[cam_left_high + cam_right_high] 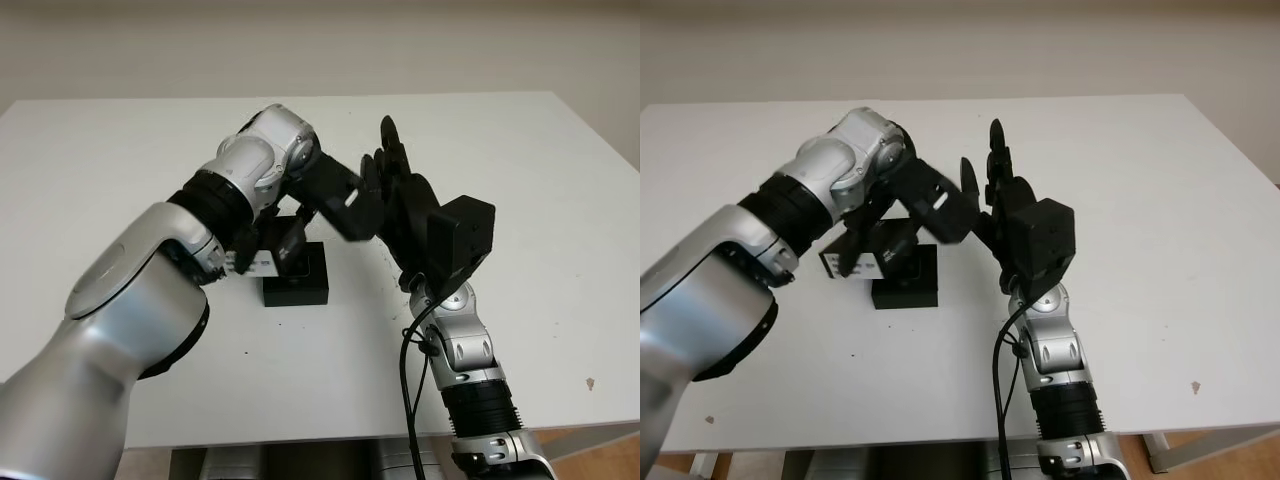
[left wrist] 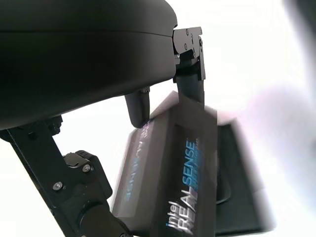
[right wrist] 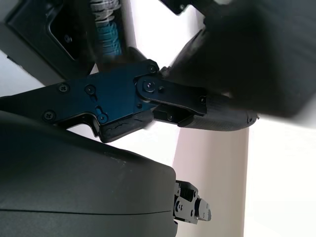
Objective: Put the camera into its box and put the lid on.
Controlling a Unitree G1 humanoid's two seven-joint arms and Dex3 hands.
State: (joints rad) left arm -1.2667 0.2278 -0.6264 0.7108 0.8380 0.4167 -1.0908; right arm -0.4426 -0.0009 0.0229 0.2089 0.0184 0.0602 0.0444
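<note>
Left arm shell nearest head view; left hand [image 1: 902, 235] pinches lid [image 1: 862, 262] above box [image 1: 908, 291] on table [image 1: 1160, 180]. Right hand [image 1: 392, 165] open, raised beside. Left wrist view: I square printed lid over base, lower level.

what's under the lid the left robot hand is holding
The open black box sits on the white table beneath the lid in the left robot hand. The lid hides what is inside.

Left robot hand [image 1: 902, 232] holds lid [image 1: 865, 258] over black box [image 1: 908, 287].
</note>
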